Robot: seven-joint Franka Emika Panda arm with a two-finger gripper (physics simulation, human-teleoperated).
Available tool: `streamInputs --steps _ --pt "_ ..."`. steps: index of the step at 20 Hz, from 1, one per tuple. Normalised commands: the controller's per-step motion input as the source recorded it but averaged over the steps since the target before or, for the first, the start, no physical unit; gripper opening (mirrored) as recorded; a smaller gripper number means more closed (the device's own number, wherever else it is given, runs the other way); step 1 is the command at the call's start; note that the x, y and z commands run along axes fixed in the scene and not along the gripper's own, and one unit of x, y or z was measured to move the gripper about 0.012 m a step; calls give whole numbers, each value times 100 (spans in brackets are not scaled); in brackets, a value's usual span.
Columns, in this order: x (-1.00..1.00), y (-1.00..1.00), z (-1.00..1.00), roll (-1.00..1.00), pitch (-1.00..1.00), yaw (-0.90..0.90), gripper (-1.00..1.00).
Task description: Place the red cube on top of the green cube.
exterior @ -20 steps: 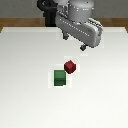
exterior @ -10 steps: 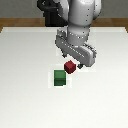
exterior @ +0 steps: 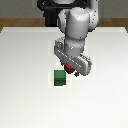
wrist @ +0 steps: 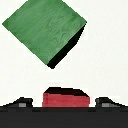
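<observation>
On the white table (exterior: 25, 75), the green cube (exterior: 60, 77) sits farthest to the exterior view's left of the objects, flat on the surface and in the same spot as half a second ago. Just beside it, at about its two o'clock, the red cube (exterior: 69, 68) shows only as a sliver of dark red under the arm's hand; it too has not shifted, but it is now mostly covered, where a moment earlier it lay in plain sight. The gripper (exterior: 71, 68) has come down over it since then, the arm's white body now filling the middle of the view. In the wrist view the red cube (wrist: 65, 97) lies between the two dark fingertips (wrist: 20, 102), the jaws spread wider than the cube with a gap on each side, so nothing is held. The green cube (wrist: 44, 30) lies apart from the red one.
</observation>
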Motion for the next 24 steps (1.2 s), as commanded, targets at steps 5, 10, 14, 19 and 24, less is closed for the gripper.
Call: streamInputs --steps 5,10,14,19,24 --pt "0 0 0 0 0 0 -100" --pt "0 0 20 0 0 0 -100" --pt "0 0 100 0 0 0 -100" --pt "0 -20 80 0 0 0 -100" --pt "0 -60 0 0 0 0 -100"
